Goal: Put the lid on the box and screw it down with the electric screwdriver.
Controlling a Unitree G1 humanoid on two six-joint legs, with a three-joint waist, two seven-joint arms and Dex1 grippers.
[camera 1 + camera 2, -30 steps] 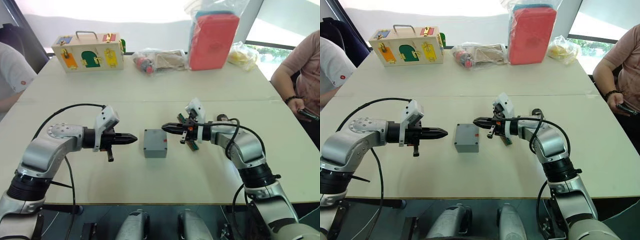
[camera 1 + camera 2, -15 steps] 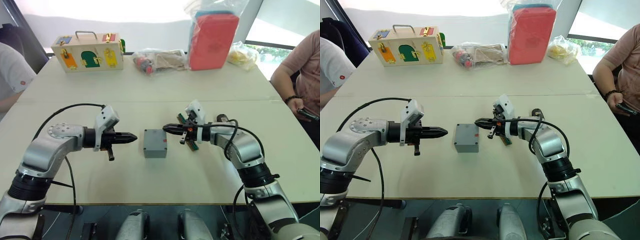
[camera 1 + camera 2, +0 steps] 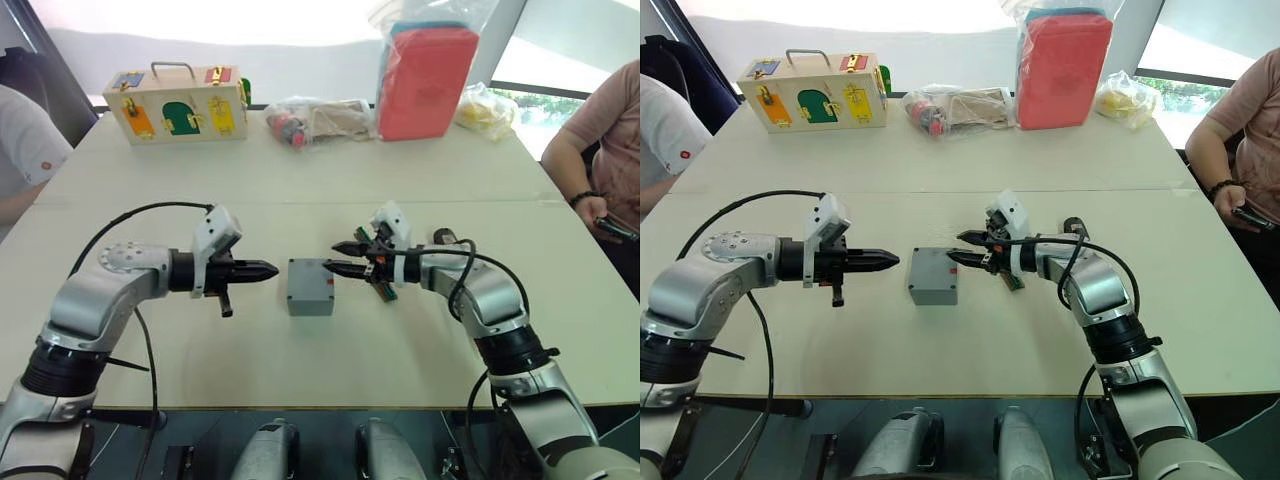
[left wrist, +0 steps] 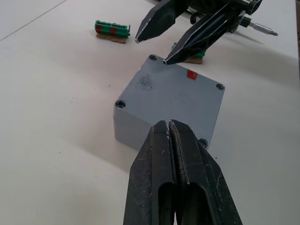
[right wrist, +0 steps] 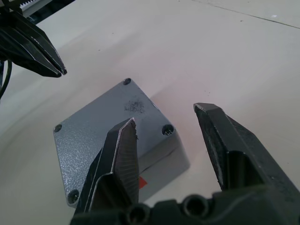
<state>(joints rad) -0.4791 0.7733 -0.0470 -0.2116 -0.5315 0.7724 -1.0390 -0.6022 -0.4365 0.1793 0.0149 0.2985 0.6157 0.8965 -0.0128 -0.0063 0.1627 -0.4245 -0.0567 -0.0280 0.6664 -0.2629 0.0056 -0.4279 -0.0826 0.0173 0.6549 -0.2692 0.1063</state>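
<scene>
The grey box (image 3: 310, 286) stands mid-table with a red mark on its right side. The lid (image 4: 176, 93) lies flat on top of it, screw holes at the corners. My left gripper (image 3: 270, 269) is shut and empty; it points at the box from the left, a short gap away. My right gripper (image 3: 331, 257) is open at the box's right edge, with one fingertip over the lid's corner. The electric screwdriver (image 4: 262, 32) lies on the table behind the right gripper, mostly hidden, its metal bit showing.
Green terminal blocks (image 4: 111, 31) lie beside the box. Along the far edge are a wooden latch box (image 3: 178, 103), a clear bag of items (image 3: 318, 120), a red case in a bag (image 3: 425, 80) and a yellow bag (image 3: 487, 108). People sit at the left (image 3: 25, 140) and right (image 3: 600, 140).
My right gripper has gone from shut to open beside the box. The left gripper has edged slightly up and toward the box.
</scene>
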